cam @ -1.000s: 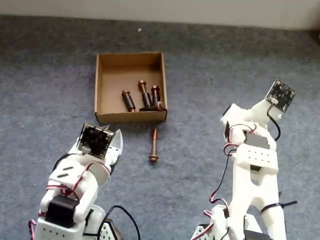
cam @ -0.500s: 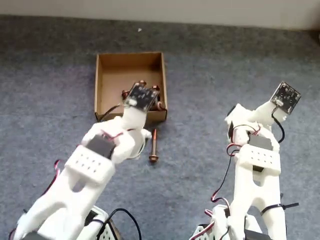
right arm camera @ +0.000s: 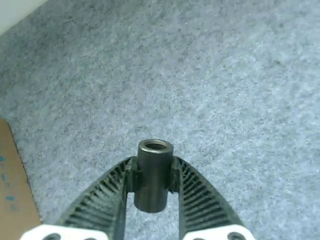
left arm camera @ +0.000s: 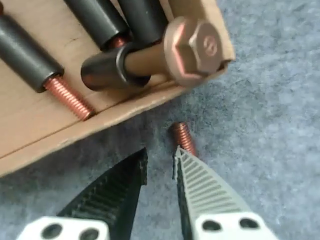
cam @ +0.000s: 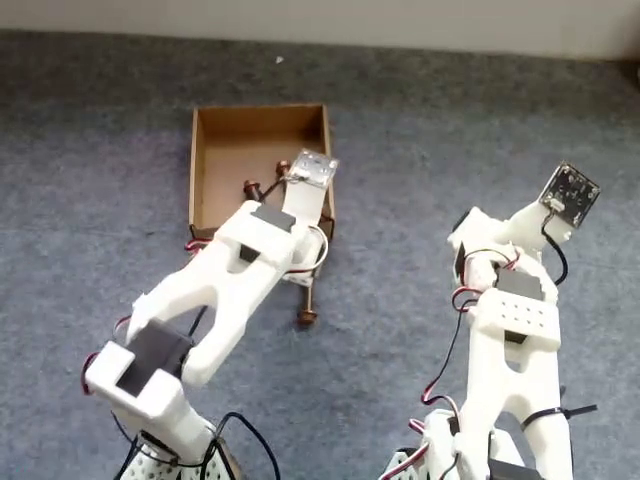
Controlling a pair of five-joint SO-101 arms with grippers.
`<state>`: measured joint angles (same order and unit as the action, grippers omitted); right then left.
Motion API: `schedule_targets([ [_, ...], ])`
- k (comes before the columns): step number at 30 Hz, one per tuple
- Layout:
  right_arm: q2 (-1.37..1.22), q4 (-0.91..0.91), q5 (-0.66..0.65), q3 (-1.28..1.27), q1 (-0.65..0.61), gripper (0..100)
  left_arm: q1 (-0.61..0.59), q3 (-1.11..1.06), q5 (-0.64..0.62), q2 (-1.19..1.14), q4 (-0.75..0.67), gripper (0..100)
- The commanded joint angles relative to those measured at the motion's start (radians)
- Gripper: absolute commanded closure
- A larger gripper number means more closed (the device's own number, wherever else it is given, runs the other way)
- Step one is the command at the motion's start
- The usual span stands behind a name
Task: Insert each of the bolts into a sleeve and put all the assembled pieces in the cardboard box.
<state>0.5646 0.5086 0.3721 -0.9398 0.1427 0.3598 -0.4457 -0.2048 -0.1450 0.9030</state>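
Observation:
The cardboard box (cam: 212,160) sits at the table's far middle, and my left arm stretches over its near right corner. A loose copper bolt (cam: 306,317) lies on the carpet just in front of the box. In the left wrist view my left gripper (left arm camera: 160,157) hangs narrowly open over the carpet, and the bolt's threaded tip (left arm camera: 182,136) pokes out beyond the grey finger (left arm camera: 200,190). Assembled bolts in black sleeves (left arm camera: 150,60) lie inside the box wall (left arm camera: 100,122). Out over bare carpet to the right, my right gripper (right arm camera: 152,172) is shut on an upright black sleeve (right arm camera: 154,175).
Grey carpet (cam: 420,130) covers the table all around. The box's corner (right arm camera: 15,200) shows at the edge of the right wrist view, well away from the held sleeve. A pale wall strip (cam: 400,20) runs along the far edge.
My left arm has swung from the near left forward, to the box's near right corner above the loose bolt. The right arm has barely moved and still holds the sleeve.

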Motion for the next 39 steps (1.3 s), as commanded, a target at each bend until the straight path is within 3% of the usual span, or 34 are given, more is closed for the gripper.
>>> schedule_targets([
  [1, 0.031, -0.025, 0.009, 0.012, 0.005, 99.3, 0.008, 0.099, -0.008, -0.047, -0.012, 88],
  [9, 0.031, -0.025, 0.008, 0.012, 0.005, 99.3, 0.012, 0.101, -0.009, 0.033, 0.029, 88],
  [17, 0.031, -0.025, 0.006, 0.012, 0.005, 99.3, 0.124, 0.065, -0.009, 0.047, 0.052, 88],
  [33, 0.031, -0.025, 0.005, 0.012, 0.005, 99.3, 0.047, 0.101, -0.009, -0.081, 0.035, 89],
  [39, 0.031, -0.025, 0.003, 0.012, 0.005, 99.3, 0.044, 0.087, -0.006, -0.073, 0.037, 99],
])
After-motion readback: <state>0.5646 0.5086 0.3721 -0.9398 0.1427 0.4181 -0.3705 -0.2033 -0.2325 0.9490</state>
